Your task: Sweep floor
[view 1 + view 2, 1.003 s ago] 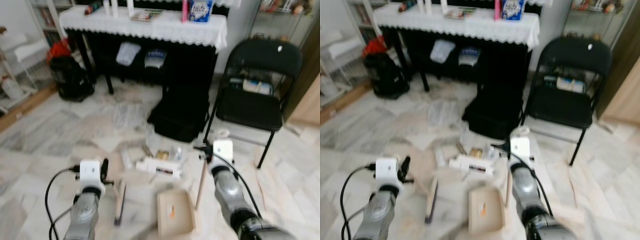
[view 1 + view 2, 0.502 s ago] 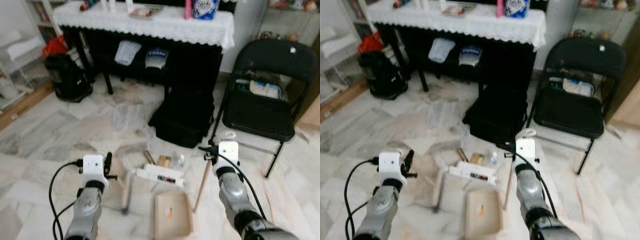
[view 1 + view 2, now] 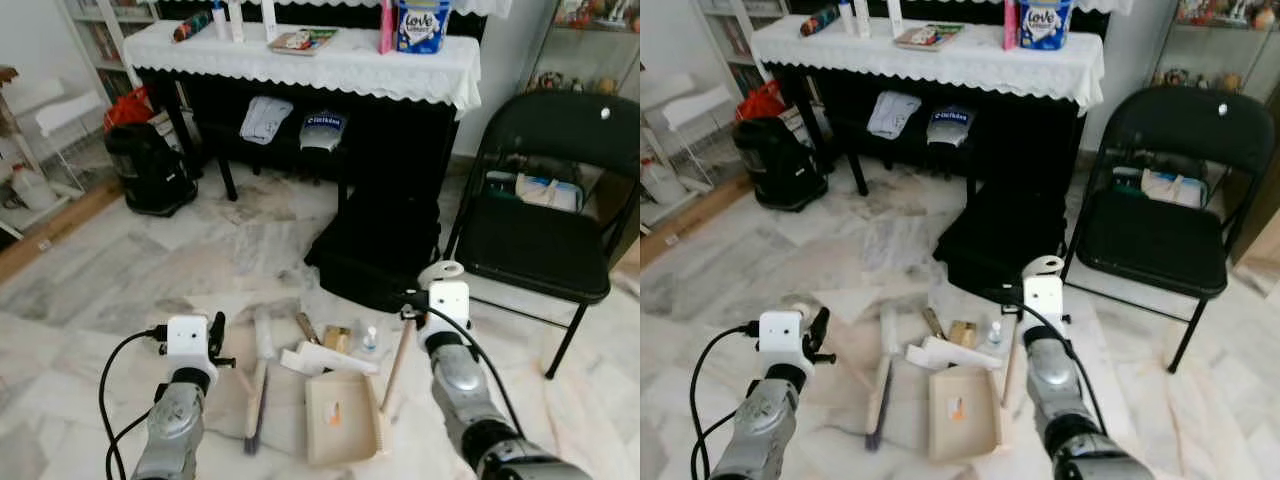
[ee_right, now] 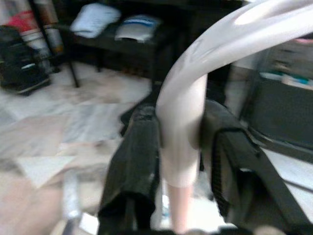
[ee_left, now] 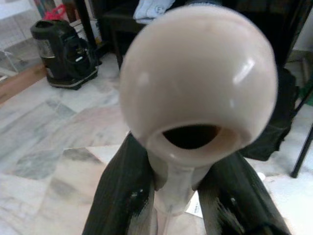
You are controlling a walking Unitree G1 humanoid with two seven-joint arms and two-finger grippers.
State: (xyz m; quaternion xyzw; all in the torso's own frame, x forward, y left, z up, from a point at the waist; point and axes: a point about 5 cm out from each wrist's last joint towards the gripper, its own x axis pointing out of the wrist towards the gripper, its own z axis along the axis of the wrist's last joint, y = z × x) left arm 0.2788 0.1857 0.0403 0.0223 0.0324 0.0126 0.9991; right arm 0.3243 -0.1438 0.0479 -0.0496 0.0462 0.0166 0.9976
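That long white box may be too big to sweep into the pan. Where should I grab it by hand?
Take the long white box mid-length, jaws across its narrow width, coming down from above: it lies flat on the floor with the dustpan right by its near side. Left gripper holds the broom, right gripper the dustpan handle.

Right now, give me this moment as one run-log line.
left gripper: shut on broom handle | right gripper: shut on dustpan handle | dustpan: on floor, beside litter | broom head: left of dustpan
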